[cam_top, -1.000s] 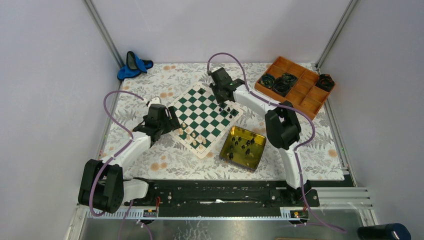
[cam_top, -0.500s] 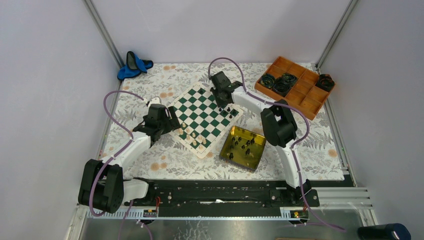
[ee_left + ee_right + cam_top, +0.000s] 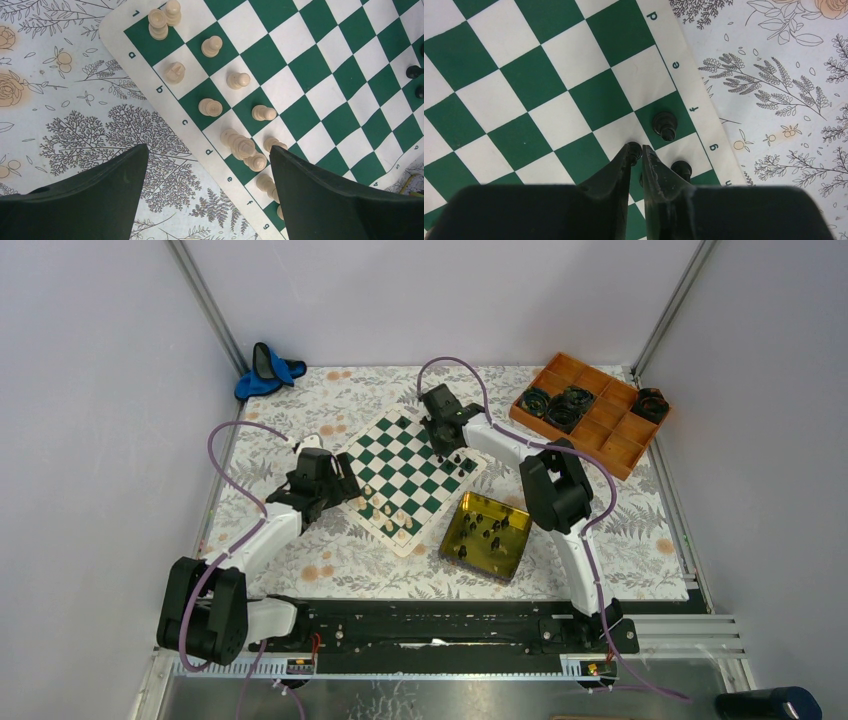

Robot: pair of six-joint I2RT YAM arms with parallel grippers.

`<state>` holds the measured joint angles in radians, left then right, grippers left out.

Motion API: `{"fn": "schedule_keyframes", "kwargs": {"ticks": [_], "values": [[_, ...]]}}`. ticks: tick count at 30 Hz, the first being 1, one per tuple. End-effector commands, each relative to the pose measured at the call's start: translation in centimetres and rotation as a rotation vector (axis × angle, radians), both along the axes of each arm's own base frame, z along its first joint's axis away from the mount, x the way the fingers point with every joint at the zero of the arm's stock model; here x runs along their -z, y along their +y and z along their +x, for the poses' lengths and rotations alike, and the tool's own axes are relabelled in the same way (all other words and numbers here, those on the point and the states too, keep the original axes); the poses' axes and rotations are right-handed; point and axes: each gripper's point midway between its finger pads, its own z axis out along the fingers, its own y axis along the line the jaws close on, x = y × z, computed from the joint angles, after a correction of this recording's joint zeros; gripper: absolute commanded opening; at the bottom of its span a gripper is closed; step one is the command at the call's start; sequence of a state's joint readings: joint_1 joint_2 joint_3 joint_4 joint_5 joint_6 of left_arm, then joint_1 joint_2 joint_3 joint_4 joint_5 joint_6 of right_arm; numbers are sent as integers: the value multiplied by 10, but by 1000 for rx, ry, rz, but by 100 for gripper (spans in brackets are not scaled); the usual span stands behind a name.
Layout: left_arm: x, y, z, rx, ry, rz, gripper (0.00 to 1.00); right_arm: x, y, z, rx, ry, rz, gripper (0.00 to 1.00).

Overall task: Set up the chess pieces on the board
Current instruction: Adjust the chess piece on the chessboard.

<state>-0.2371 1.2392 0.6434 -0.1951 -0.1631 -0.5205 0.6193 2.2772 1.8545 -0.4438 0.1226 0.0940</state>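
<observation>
**Board lies cornerwise, right arm at the black edge**

I see the board lying flat and turned like a diamond, one corner pointing towards the arm bases. Cream pieces line its near-left edge, black pieces its far-right edge. My left gripper hangs spread wide over the lettered border. My right gripper has its tips almost together; I cannot tell whether they hold anything.
</observation>
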Motion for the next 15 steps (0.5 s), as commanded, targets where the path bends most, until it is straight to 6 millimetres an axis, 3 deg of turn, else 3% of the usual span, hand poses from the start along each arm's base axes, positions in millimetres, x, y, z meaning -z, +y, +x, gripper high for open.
{"fn": "schedule_keyframes", "kwargs": {"ticks": [1,15], "values": [[-14,-7,14,24,-59,-5,99,-4,2,7,16,-7,29,20],[-12,-7,14,25,-54,-5,99,-26,-3,17,30,-76,30,13]]}}
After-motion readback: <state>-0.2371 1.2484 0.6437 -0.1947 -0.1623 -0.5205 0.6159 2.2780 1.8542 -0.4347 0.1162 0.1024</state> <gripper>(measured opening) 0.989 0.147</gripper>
